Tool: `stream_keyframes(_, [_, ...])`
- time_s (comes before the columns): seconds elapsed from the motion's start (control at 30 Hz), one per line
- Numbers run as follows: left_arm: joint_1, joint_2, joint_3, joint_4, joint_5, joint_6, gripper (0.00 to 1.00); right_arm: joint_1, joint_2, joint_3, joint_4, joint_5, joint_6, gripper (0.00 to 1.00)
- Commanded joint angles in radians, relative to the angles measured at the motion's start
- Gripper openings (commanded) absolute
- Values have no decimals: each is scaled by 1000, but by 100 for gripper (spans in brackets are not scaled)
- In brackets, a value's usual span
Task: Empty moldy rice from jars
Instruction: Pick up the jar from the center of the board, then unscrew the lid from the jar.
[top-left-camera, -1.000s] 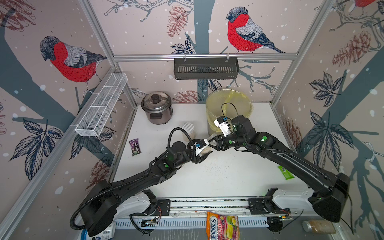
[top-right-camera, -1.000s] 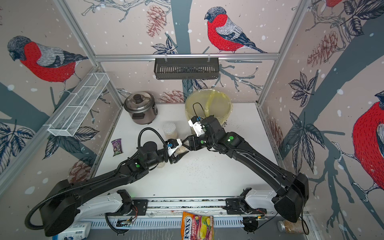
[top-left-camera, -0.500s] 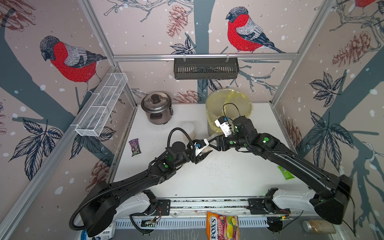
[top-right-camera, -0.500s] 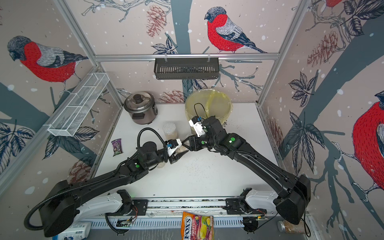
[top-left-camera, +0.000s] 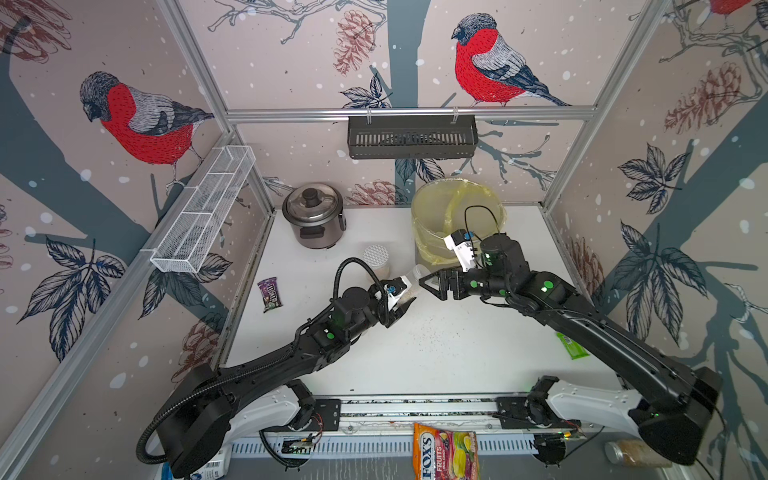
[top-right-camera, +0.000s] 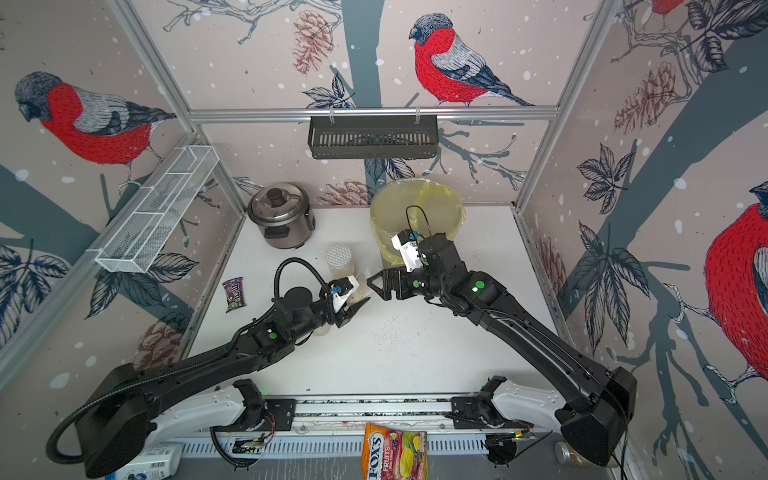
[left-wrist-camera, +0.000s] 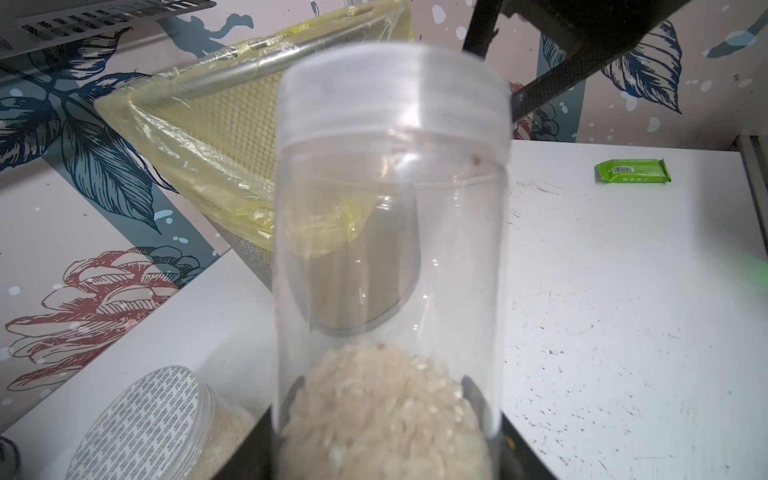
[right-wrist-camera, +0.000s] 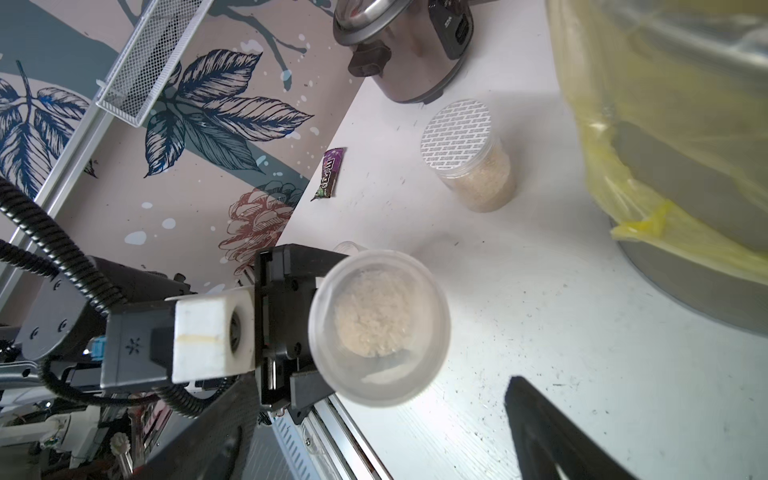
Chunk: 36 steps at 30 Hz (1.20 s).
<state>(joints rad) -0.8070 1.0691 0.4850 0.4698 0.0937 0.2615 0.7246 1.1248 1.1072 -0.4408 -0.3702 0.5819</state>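
The narrow jar (left-wrist-camera: 390, 249) is clear, smooth, glossy plastic. Its round lid (left-wrist-camera: 395, 91) is cloudier, frosted-looking plastic. The moldy rice (left-wrist-camera: 382, 415) inside looks matt and grainy. The wider jar (right-wrist-camera: 478, 183) is clear plastic too, under a silver lid (right-wrist-camera: 457, 133) that looks like foil and is printed with short dashes.

The table (left-wrist-camera: 623, 291) is white, matt and scuffed. At its eleven o'clock, the rice cooker (top-left-camera: 313, 216) is shiny metal. At one o'clock, the bin (left-wrist-camera: 247, 259) is fine metal mesh, lined with a thin, crinkled, glossy yellow plastic bag (left-wrist-camera: 187, 158). At four o'clock, the green wrapper (left-wrist-camera: 633, 171) is glossy film.
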Motion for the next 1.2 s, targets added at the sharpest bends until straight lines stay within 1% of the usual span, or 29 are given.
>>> stream_keyframes(0.0, [1,-24,-10,96,-37,30,34,-20,-51,-19,40,103,70,95])
stream_keyframes(0.03, [0,-29,-20,115,-44,47,34,-40,-65,-28,36,120,113,95])
stream_keyframes(0.07, [-2,-34,-25,129,-63,51,34,-62,-77,-38,34,110,160,94])
stream_keyframes(0.13, [-19,-46,-41,172,-140,68,35,-115,-95,-63,45,37,261,91])
stream_keyframes(0.23, [-51,-52,-70,229,-222,114,36,-122,-97,-53,35,-11,316,90])
stream_keyframes(0.3, [-61,-48,-78,245,-241,128,36,-130,-88,-39,23,-50,336,90])
stream_keyframes(0.4, [-73,-36,-84,255,-234,131,36,-139,-56,-10,-11,-100,340,88])
stream_keyframes(0.57, [-95,-10,-92,241,-230,129,37,-128,-28,26,-93,-90,321,84])
stream_keyframes(0.67, [-105,-18,-103,246,-240,129,37,-101,-17,25,-102,-79,317,83])
stream_keyframes(0.8, [-112,-33,-105,229,-231,133,38,-37,10,30,-84,-46,331,83])
stream_keyframes(1.0, [-115,-40,-92,160,-201,136,40,15,49,57,-75,9,328,83])
stream_keyframes(1.17, [-118,-41,-94,144,-201,137,40,50,74,92,-82,35,320,82])
